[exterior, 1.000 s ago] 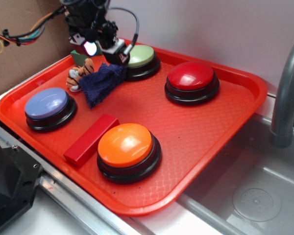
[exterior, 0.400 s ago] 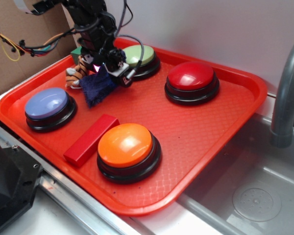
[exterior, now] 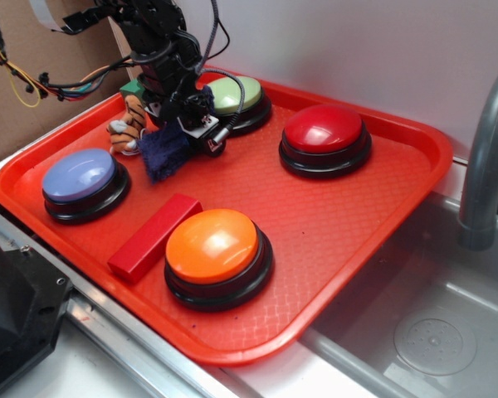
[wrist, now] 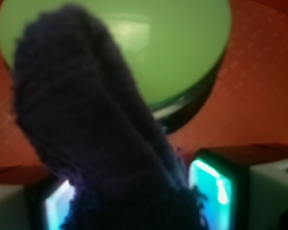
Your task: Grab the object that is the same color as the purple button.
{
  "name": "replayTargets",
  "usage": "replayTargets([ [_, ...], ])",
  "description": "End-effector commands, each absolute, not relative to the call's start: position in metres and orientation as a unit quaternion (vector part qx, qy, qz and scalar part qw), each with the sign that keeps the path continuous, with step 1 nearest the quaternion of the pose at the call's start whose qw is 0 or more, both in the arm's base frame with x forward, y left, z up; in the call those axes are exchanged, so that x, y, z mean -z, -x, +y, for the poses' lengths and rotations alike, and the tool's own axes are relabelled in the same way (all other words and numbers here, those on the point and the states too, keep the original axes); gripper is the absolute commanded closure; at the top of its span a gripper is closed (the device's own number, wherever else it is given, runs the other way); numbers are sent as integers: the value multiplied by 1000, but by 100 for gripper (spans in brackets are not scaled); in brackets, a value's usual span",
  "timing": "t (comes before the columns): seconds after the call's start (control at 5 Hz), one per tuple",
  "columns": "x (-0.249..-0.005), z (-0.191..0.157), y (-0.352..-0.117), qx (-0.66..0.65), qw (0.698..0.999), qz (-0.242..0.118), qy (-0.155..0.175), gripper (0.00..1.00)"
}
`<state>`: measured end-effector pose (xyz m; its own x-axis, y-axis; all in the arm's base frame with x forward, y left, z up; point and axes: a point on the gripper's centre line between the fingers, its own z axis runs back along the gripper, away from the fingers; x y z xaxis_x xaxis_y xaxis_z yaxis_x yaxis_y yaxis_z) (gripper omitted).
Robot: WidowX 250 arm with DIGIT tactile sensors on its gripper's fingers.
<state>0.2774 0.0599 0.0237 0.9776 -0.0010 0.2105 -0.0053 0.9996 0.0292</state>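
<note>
Dark blue-purple cloth [exterior: 162, 153] is pinched between the fingers of the end effector [exterior: 185, 133], which is closed on its upper part; in the wrist view the cloth [wrist: 101, 139] rises from between the two fingers, in front of the green button [wrist: 149, 48]. Its lower end rests on the red tray [exterior: 349, 224]. Soft fabric held by one edge could be lost if the grip is shallow. The tiger toy [exterior: 126, 128] lies just beside the cloth and could be snagged or dragged. The purple button [exterior: 79, 176] sits apart, toward the tray's near-left corner.
</note>
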Motion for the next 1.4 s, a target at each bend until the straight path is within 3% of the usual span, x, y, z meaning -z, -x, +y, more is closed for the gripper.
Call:
replayTargets([
  [0.0, -59, 70, -277, -42, 993, -109, -4, 100],
  [0.2, -97, 61, -275, -111, 988, -102, -16, 100],
  [0.6, -162, 31, -267, -196, 979, -56, 9, 100],
  [0.8, -188, 14, -253, -167, 983, -80, 10, 100],
  [1.0, -197, 6, -243, -153, 983, -96, 14, 100],
  [1.2, -195, 9, -245, -125, 988, -85, -6, 100],
])
